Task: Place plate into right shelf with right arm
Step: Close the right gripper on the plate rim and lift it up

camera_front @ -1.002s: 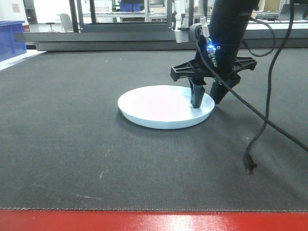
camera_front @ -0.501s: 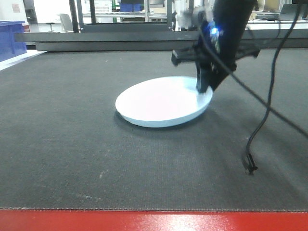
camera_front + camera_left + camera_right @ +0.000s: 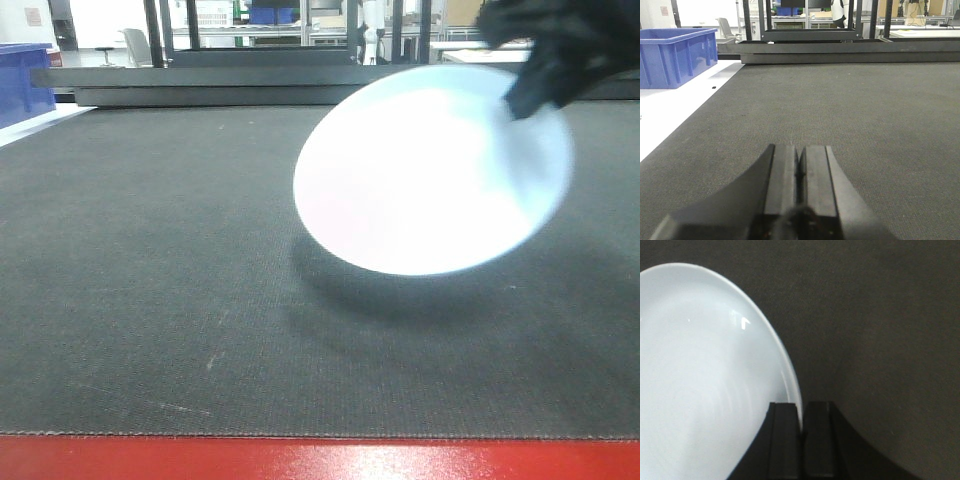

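Observation:
The white plate hangs above the dark mat, tilted steeply with its face toward the front camera and its shadow on the mat below. My right gripper, blurred at the upper right, is shut on the plate's rim. In the right wrist view the rim of the plate runs between the two fingers of the right gripper. My left gripper is shut on nothing, well above the mat. The right shelf is out of view.
A dark mat covers the table, with a red front edge. A low dark beam runs along the far edge. A blue bin stands on a white surface to the left.
The plate lay flat with the right gripper at its right rim; it tipped up, and now it is off the mat, raised and nearer the camera, to the right.

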Controlling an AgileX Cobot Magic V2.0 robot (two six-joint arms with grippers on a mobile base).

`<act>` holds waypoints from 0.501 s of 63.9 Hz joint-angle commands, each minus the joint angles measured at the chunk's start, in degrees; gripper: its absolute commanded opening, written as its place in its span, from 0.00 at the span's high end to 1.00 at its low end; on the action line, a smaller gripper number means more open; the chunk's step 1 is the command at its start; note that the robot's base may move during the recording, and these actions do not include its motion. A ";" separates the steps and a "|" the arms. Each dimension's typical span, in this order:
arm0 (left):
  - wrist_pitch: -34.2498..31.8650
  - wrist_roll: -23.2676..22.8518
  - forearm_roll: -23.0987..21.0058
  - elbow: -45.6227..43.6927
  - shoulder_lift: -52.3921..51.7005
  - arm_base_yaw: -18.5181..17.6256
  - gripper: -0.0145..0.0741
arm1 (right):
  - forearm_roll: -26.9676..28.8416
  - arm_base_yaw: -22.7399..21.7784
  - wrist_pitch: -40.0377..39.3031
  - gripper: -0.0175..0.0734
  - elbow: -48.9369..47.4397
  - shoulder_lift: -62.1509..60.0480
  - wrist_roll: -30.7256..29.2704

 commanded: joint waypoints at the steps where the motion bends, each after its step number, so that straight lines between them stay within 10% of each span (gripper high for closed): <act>1: -4.83 -0.14 -0.12 0.48 -0.60 -0.43 0.89 | -1.72 -0.36 -5.62 0.74 2.83 -8.58 -0.56; 32: -4.83 -0.14 -0.12 0.48 -0.60 -0.43 0.89 | -9.84 -0.26 -4.68 0.74 10.21 -42.37 -0.56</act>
